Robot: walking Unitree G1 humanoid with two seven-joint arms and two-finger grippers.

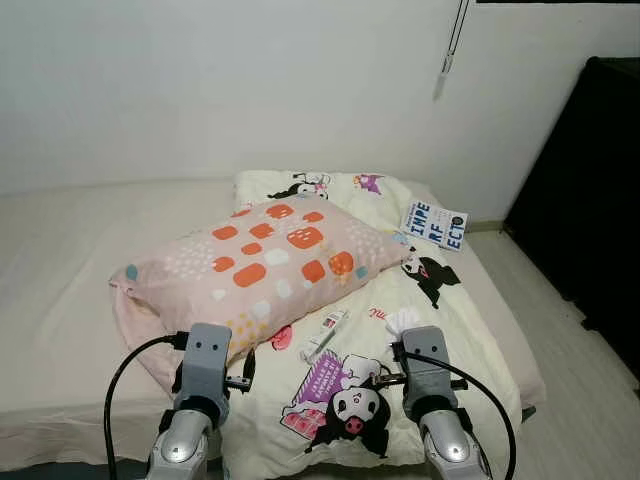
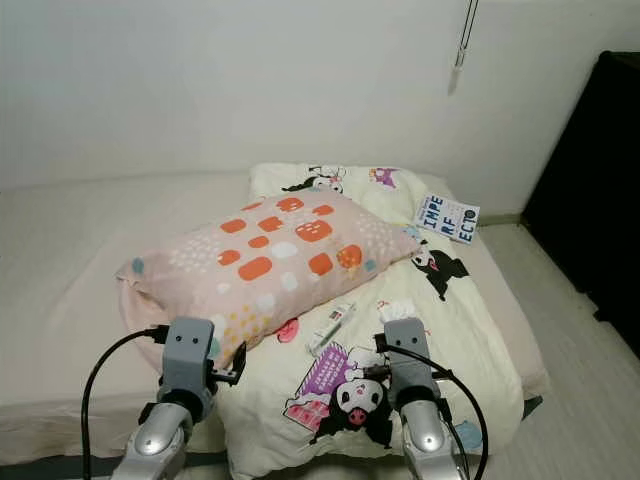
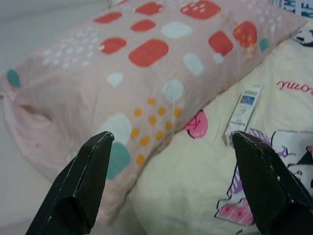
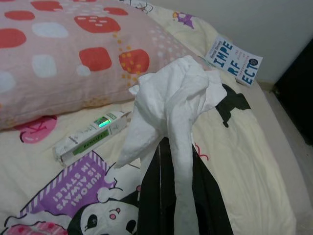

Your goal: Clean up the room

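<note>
White wall (image 1: 250,80) behind; low mattress (image 1: 60,290) laid on pale floor (image 1: 560,330); dark cabinet (image 1: 590,200) placed at the right.

Low bed (image 1: 60,300) with cartoon-print blanket (image 1: 470,330); on it a pink spotted pillow (image 1: 265,260), small box (image 1: 323,334), book (image 1: 434,224) near the wall.

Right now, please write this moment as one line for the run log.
right tool: shut on tissue, above blanket | left tool: open, near pillow | small box: beside pillow | book: on bed
</note>
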